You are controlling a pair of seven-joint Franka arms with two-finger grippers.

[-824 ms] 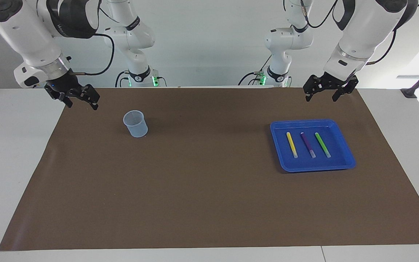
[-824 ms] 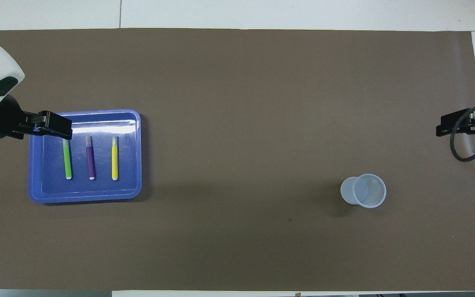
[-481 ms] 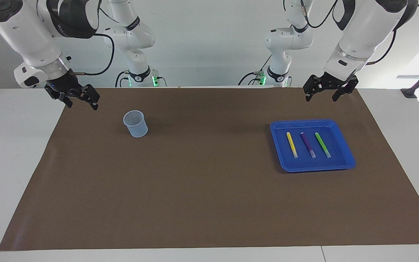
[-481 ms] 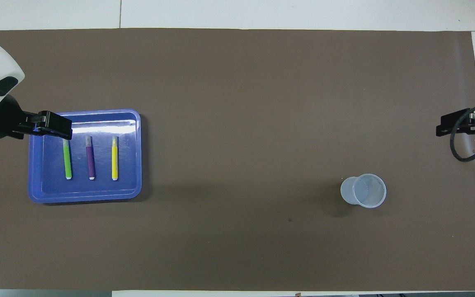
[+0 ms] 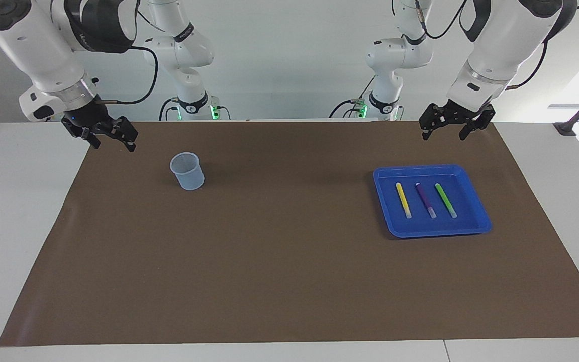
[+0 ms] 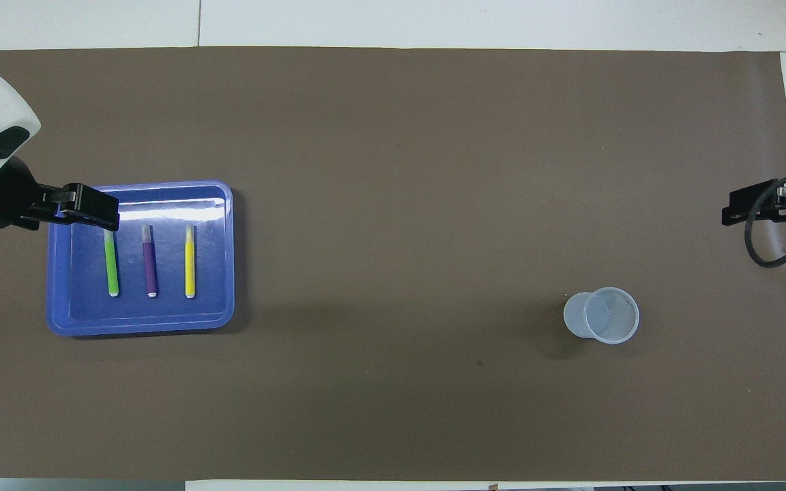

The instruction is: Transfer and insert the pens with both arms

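A brown rectangular mat [image 5: 289,261] covers most of the white counter [image 5: 18,226]. Toward the left arm's end of the counter a shallow blue plastic tray [image 5: 478,213] lies flat on the mat. Three slim marker pens lie in it side by side, parallel, apart from one another and not touching the tray walls: a yellow pen [image 5: 403,199], a purple pen [image 5: 425,199] between the other two, and a green pen [image 5: 446,199] nearest the left arm's end. Each pen has its pale translucent cap end pointing away from the robots.

Toward the right arm's end a translucent pale plastic cup [image 5: 187,171] stands upright on the mat, mouth up, well apart from the tray. Nothing is seen inside it.

The left arm's black two-finger hand [image 5: 454,126] hangs in the air over the mat, above the tray's end of the counter. Its fingers [image 5: 426,123] are spread apart and hold nothing. In the overhead view this hand [image 6: 89,208] overlaps the tray's corner and the green pen's tip, but the facing view shows it raised and clear of both.

The right arm's black two-finger hand [image 5: 110,134] hangs over the mat edge at its own end, well apart from the cup. Its fingers are likewise spread and empty.
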